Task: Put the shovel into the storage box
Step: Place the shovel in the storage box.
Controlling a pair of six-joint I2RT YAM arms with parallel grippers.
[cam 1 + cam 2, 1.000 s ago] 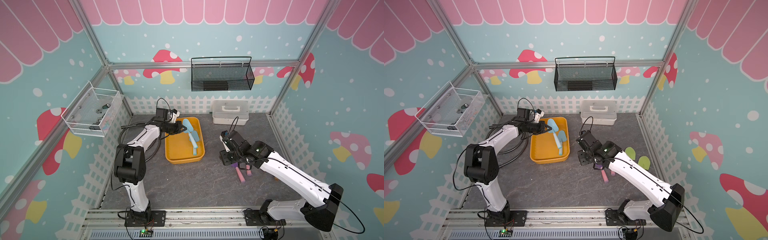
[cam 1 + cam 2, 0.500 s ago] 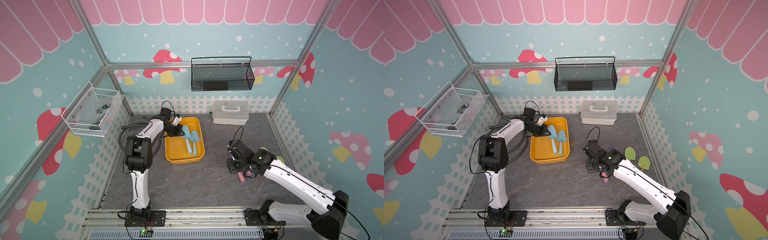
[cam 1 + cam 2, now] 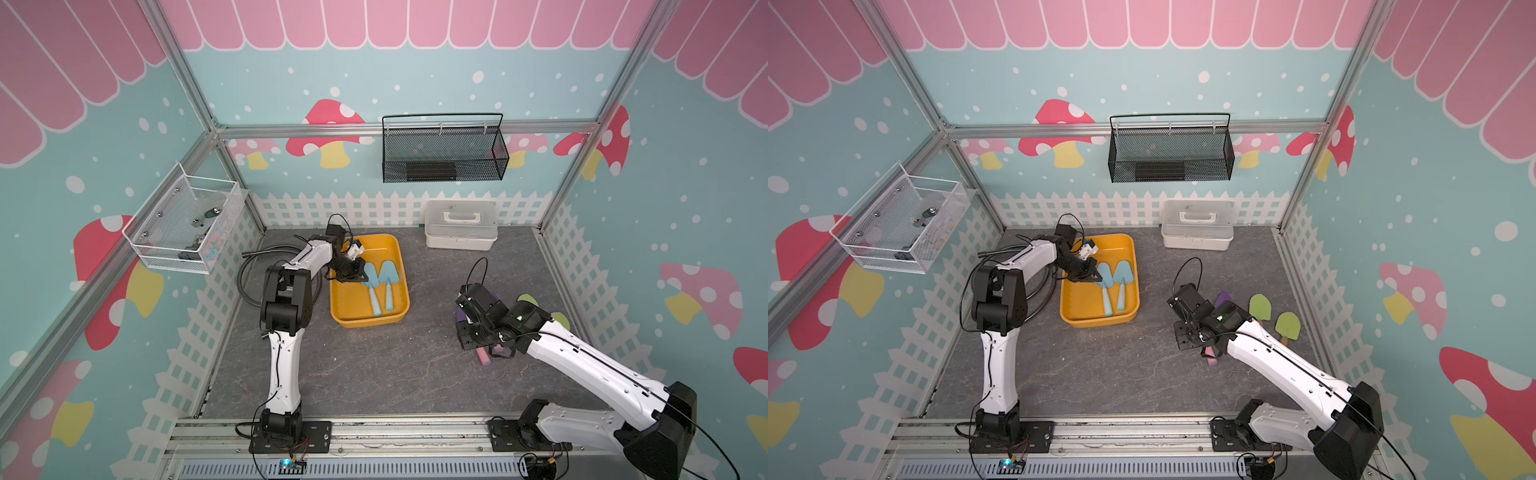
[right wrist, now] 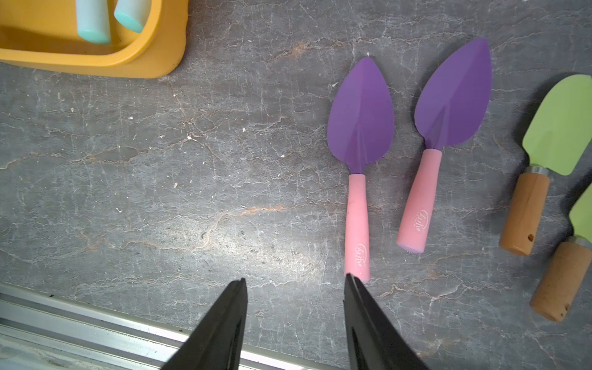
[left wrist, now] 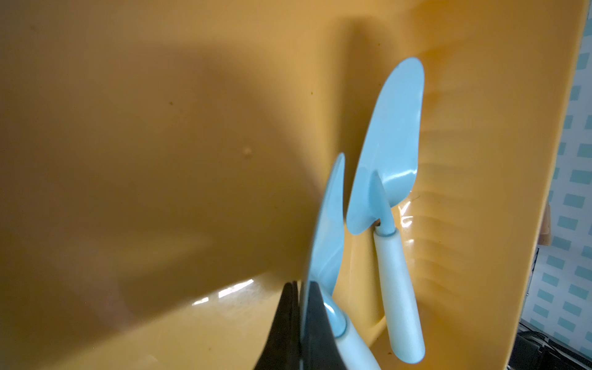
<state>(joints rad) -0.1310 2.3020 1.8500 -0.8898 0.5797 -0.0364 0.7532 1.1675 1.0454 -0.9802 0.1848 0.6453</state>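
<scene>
1. Grip comes first: your left gripper (image 5: 299,285) stands inside the yellow-orange rectangular plastic storage box (image 3: 365,322). Its jaws are pinched almost together on the thin blade edge of a pale-blue plastic shovel (image 5: 328,224).
2. In both top views that shovel's handle runs along the box floor towards the front wall. It lies just beside a second pale-blue shovel (image 3: 388,282), which lies flat in the same box. The placing looks nearly done, and letting go is what remains.
3. Part the jaws slowly and only a little. The blade is thin and glossy, so it may cling to one pad and flick or tip if you snap them wide.
4. Once the blade is free, lift straight up until you clear the box wall. Do not sweep sideways, because the two blue blades sit close together and a nudge would shove the neighbour.
5. Your right gripper (image 4: 294,282) hangs over the grey stone-patterned table (image 4: 192,192) with its jaws partly apart, and it holds nothing. One fingertip (image 4: 355,294) sits right at the end of the pink handle of a purple leaf-bladed shovel (image 4: 360,118). A twin purple shovel (image 4: 455,96) and two green shovels with wooden handles (image 4: 560,125) lie beyond it.
6. Hold the right arm off until the left arm is out of the box, or the two may crowd each other above it.
</scene>
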